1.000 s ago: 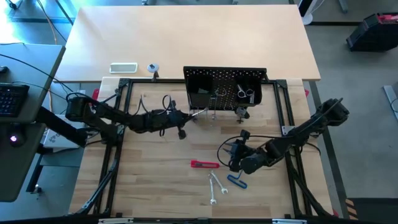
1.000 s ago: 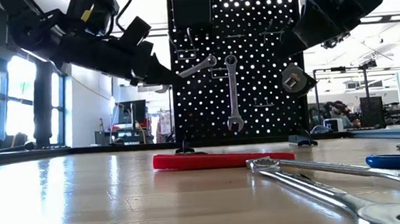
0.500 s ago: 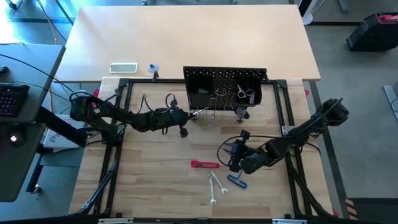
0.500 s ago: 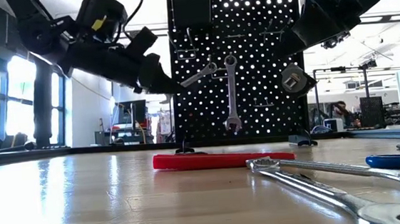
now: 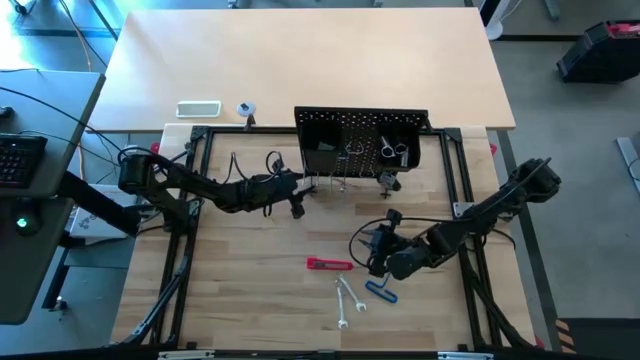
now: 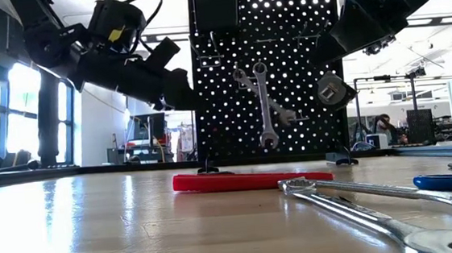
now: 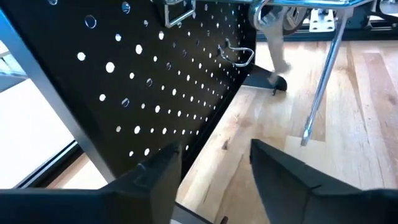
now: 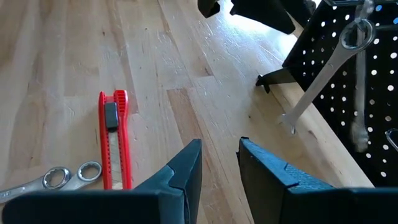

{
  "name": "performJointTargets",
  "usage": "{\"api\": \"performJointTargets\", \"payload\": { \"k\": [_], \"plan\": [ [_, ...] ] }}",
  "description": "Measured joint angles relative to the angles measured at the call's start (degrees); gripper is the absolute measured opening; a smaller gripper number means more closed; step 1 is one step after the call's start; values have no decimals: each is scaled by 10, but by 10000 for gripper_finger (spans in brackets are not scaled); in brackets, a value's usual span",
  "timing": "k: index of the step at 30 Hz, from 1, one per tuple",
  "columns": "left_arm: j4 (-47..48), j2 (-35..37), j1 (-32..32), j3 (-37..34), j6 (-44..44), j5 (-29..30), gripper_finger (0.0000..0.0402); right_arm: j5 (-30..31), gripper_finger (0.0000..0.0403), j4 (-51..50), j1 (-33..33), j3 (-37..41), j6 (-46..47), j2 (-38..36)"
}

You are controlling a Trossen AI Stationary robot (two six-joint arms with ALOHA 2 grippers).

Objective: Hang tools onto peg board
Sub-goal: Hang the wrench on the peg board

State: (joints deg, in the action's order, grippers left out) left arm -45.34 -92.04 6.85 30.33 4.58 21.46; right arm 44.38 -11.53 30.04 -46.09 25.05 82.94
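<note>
Now the left gripper (image 7: 211, 168) gapes empty – wrenches (image 6: 263, 99) hang just beyond it on the peg board (image 6: 285, 49).

Left gripper (image 5: 300, 184) raised mid-table, fingers parted, empty; right gripper (image 5: 372, 252) raised toward table's front edge, fingers slightly apart, empty.

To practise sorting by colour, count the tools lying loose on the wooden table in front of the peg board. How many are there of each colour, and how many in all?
Silver wrenches: 2
Red-handled tool: 1
Blue-ended key: 1
Total: 4
</note>
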Motion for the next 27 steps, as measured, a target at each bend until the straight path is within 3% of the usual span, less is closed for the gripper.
{"api": "performJointTargets", "payload": {
  "k": [6,13,27],
  "plan": [
    [9,0,0,-1,-18,-10,214,-3,99,0,0,0,2,0],
    [47,2,-13,-1,-44,-60,216,-5,99,0,10,0,5,0],
    [60,2,-60,-1,-55,-61,216,-5,99,0,12,0,5,0]
  ]
}}
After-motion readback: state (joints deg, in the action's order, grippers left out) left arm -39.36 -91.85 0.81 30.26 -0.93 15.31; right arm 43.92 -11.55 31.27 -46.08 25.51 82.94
